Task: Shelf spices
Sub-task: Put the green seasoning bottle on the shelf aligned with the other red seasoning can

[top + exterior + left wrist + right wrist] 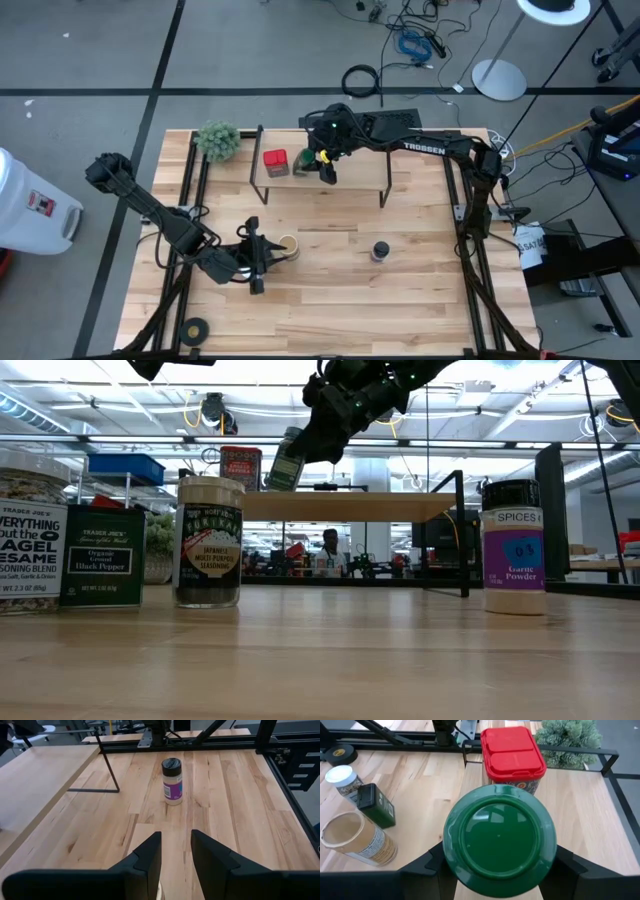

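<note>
A green-lidded jar [500,837] is pinched between the fingers of the right claw [326,167] and held tilted just above the shelf [355,178]. Just beyond it, a red tin [512,756] is seen standing on the shelf board. The left claw [176,857] is held high over the worktop [420,290] with its fingers narrowly parted around nothing. A tan cylinder [288,247] stands just beside it, and a dark-lidded jar [172,781] is seen farther ahead.
</note>
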Motion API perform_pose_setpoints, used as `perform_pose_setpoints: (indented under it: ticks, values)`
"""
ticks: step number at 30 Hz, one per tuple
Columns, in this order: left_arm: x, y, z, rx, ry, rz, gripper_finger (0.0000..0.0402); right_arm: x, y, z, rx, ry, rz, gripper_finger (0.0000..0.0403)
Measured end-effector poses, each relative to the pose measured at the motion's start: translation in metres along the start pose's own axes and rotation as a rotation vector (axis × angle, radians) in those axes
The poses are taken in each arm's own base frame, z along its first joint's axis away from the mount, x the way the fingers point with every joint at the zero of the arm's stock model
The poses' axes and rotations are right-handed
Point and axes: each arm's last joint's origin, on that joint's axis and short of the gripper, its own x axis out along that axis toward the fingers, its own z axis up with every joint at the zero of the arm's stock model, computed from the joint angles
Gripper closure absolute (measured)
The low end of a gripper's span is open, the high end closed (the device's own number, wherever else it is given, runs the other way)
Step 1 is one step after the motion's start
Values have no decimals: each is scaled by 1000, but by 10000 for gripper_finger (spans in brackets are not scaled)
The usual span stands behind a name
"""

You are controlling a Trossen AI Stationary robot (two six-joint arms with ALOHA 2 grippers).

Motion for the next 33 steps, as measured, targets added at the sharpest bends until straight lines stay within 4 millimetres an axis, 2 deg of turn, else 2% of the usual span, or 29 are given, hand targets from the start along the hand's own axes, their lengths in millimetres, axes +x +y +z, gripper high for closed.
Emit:
perform_pose_setpoints:
  ticks: [12, 21, 33]
  values:
    - [0, 0, 0, 0, 0, 0, 288, 1, -2, 0, -4, -12, -10, 201]
    - [0, 0, 0, 0, 0, -1, 288, 1, -3, 5, -9, -54, -19, 147]
    - [0, 0, 0, 0, 0, -1, 288, -4, -3, 12, -19, -76, -26, 142]
